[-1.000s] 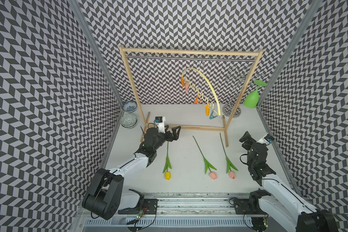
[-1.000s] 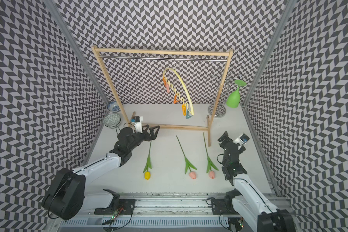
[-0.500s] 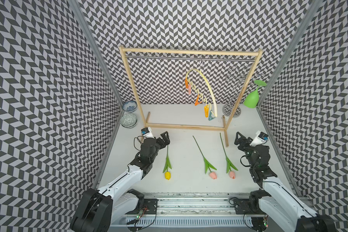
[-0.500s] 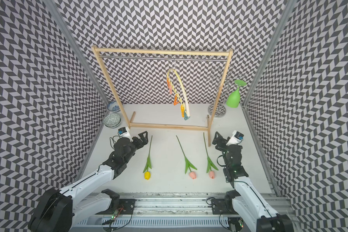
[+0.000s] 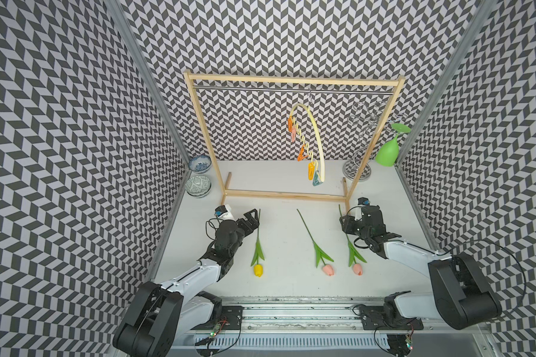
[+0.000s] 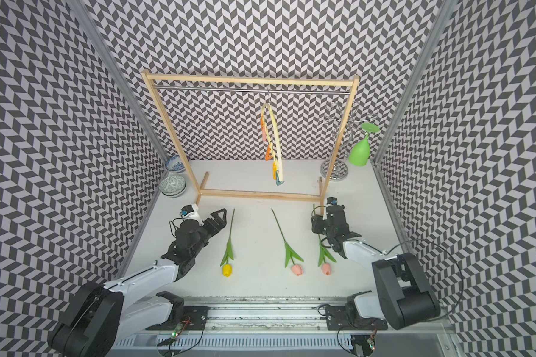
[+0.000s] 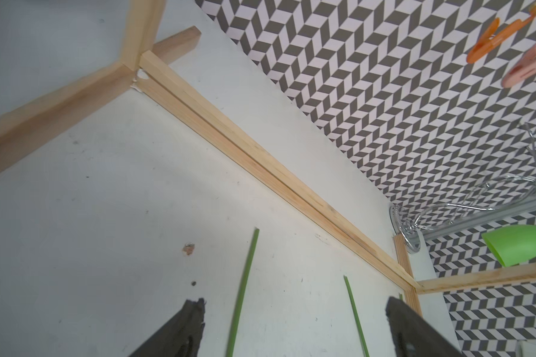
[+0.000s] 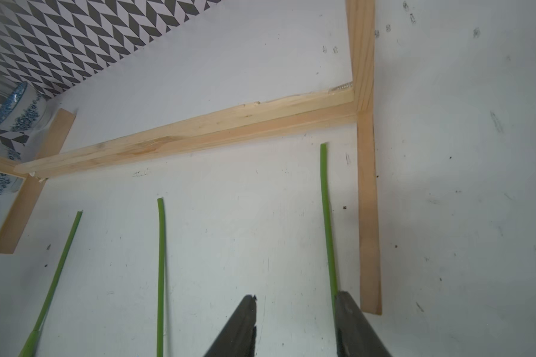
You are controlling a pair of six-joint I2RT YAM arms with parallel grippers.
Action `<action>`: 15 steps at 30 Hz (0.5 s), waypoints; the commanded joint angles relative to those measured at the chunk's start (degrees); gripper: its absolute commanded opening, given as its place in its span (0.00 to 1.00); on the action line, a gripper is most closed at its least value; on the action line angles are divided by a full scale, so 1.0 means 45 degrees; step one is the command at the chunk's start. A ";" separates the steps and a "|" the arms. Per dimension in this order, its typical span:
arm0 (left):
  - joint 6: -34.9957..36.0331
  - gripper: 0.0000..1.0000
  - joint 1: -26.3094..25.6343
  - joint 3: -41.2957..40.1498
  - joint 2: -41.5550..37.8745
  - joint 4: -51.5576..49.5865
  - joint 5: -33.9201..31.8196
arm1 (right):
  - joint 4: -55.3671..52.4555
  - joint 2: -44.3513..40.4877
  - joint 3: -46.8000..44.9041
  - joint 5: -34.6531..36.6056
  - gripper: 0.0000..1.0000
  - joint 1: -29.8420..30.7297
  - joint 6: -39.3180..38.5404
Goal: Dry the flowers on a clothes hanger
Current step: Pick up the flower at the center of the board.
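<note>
Three flowers lie on the white table, blooms toward the front: a yellow tulip [image 5: 258,269] [image 6: 227,269] and two pink tulips [image 5: 328,269] [image 5: 357,269]. The pale yellow clothes hanger [image 5: 317,139] [image 6: 276,133] hangs from the rack's rail with its clothespins and holds no flower. My left gripper [image 5: 253,220] [image 7: 294,309] is open and low beside the yellow tulip's upper stem [image 7: 245,278], which shows between its jaws. My right gripper [image 5: 345,225] [image 8: 296,304] has narrowed jaws with a gap. The right pink tulip's stem [image 8: 325,201] runs along the inside of one finger.
The wooden rack's base bar [image 5: 285,194] crosses just behind the stem ends, and its right foot [image 5: 344,191] is close to my right gripper. Two patterned bowls [image 5: 199,185] sit at the back left. A wire stand [image 5: 358,167] and an upturned green glass [image 5: 388,153] are at the back right.
My right gripper moved left onto the right pink tulip's stem and its jaws narrowed. My left gripper came forward and lower beside the yellow tulip's stem. The hanger has been turning on its hook.
</note>
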 commanded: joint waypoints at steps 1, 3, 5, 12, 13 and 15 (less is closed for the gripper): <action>0.0053 0.93 -0.0026 0.0122 -0.0038 0.0794 0.0654 | -0.1627 0.0342 0.0929 0.1310 0.39 0.0156 -0.0456; -0.0052 0.92 -0.0036 -0.0019 -0.0130 0.0806 0.0410 | -0.2713 0.0608 0.1629 0.1918 0.33 0.0171 -0.0175; -0.0073 0.92 -0.0032 -0.0084 -0.0255 0.0789 0.0291 | -0.3690 0.0940 0.2329 0.2076 0.32 0.0251 -0.0360; 0.0024 0.89 -0.0034 -0.0084 -0.0375 0.0728 0.0291 | -0.5969 0.2418 0.3789 0.2073 0.19 0.0487 -0.0906; 0.0015 0.89 -0.0035 -0.0094 -0.0377 0.0719 0.0282 | -0.6090 0.2529 0.3803 0.2131 0.19 0.0557 -0.0922; -0.0033 0.87 -0.0026 -0.0084 -0.0353 0.0769 0.0352 | -0.6112 0.2552 0.3738 0.2142 0.19 0.0641 -0.0968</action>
